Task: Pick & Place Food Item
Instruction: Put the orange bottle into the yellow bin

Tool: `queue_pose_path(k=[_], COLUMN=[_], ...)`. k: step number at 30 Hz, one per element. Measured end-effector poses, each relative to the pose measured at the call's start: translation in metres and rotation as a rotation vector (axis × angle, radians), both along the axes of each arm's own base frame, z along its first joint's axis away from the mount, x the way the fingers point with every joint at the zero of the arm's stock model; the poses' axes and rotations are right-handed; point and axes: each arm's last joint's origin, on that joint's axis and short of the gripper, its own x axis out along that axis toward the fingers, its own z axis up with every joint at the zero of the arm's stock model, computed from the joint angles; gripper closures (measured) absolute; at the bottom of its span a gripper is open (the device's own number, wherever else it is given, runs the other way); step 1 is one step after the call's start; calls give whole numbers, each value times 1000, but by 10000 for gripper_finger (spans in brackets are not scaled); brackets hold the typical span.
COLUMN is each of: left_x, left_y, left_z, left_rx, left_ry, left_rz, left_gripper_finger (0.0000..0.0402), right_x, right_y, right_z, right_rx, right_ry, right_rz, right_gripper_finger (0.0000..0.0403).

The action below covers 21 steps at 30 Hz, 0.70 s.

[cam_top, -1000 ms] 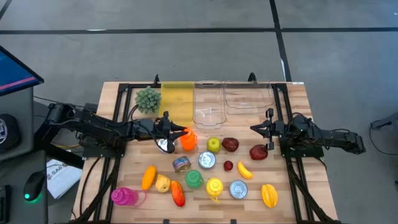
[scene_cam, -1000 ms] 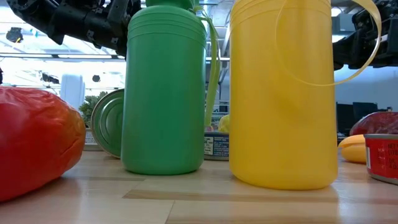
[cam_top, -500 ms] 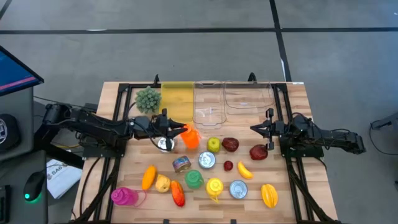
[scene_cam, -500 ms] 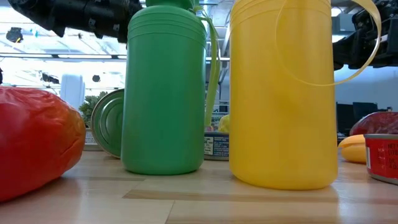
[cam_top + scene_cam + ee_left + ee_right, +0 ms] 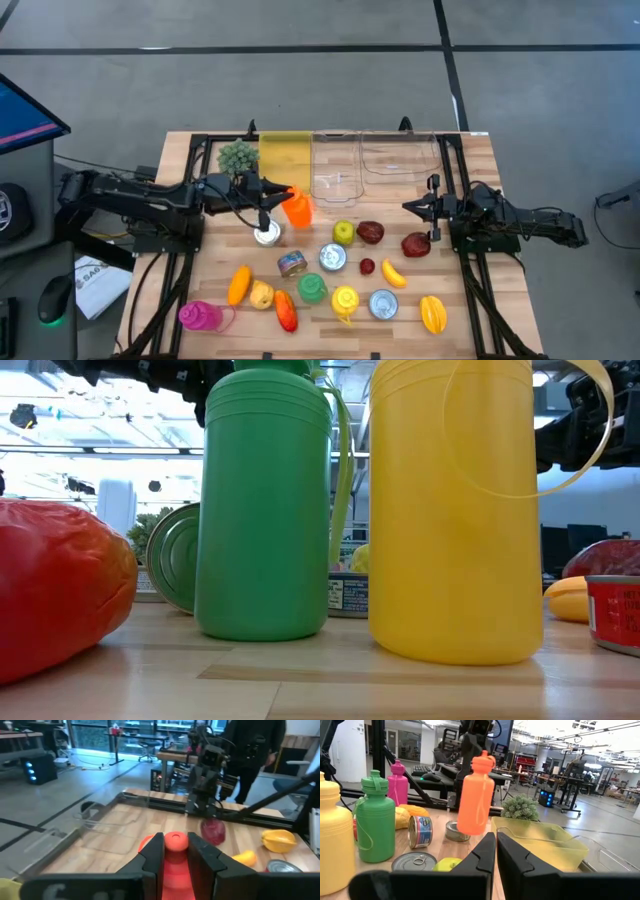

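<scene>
An orange plastic bottle (image 5: 297,207) with a round cap hangs in the air left of the table's middle, with my left gripper (image 5: 283,203) shut on it. The right wrist view shows this bottle (image 5: 476,795) almost upright, cap on top, clear of the wood. At the table's right my right gripper (image 5: 412,207) rests shut and empty. A yellow bin (image 5: 285,160) and two clear bins (image 5: 335,168) stand along the far edge. My left gripper pinches the orange bottle's cap (image 5: 176,840) between its two fingers (image 5: 154,851). The fingers come in about level from the table's left. The bottle hangs nearly upright, slightly tilted, lifted clear of the table.
An upright can (image 5: 266,234) sits just below the held bottle. Other cans, fruit, and a green (image 5: 312,288), a yellow (image 5: 345,300) and a pink bottle (image 5: 198,316) fill the near half. A green leafy item (image 5: 238,158) sits beside the yellow bin.
My left gripper has risen, still shut on the orange bottle, and drawn a little toward the far edge. The bottle has gone up with it and now hangs clear of the table.
</scene>
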Motion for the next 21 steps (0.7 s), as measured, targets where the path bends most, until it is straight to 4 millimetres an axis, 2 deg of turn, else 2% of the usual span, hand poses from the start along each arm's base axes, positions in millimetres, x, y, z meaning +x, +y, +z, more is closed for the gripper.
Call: queue_pose_path(k=[8, 21], left_x=[-7, -17], left_y=[20, 70], left_z=[15, 26], left_rx=[1, 85], left_ry=[-29, -21], left_rz=[92, 320], left_gripper_finger=[350, 350], right_x=[0, 0], right_y=[0, 0], right_z=[0, 0], right_rx=[0, 0], right_ry=[1, 1], right_rz=[0, 1], right_gripper_finger=[390, 390])
